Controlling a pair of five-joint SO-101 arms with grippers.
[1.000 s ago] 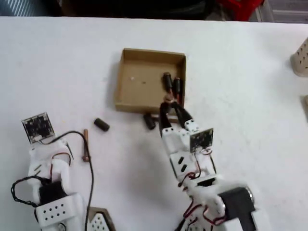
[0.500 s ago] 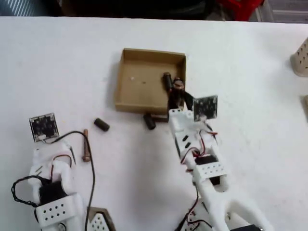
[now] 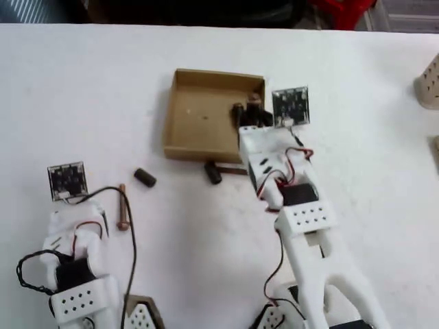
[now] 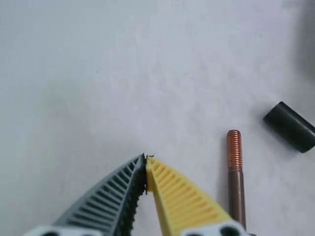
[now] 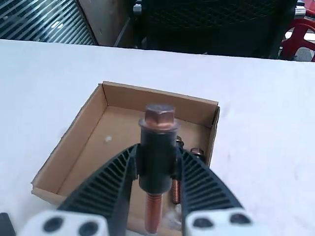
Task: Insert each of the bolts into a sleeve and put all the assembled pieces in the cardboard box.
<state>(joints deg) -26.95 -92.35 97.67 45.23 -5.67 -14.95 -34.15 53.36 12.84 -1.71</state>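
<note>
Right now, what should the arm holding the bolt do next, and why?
Probably lower a little and open the right gripper. It grips a sleeved bolt over the cardboard box, where finished pieces already lie.

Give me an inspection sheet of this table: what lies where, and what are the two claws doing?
Surface: white table, no spills seen.
Job's things: cardboard box holds assembled pieces; loose bolt, one sleeve and second sleeve lie outside it.
Clutter: beige holed object at the table's edge.
Grippers: right gripper shut on a sleeved bolt above the box; left gripper shut beside the loose bolt.
Cables: black cable passes the loose bolt; red wires on the right arm.
Surroundings: dark furniture behind the table.
</note>
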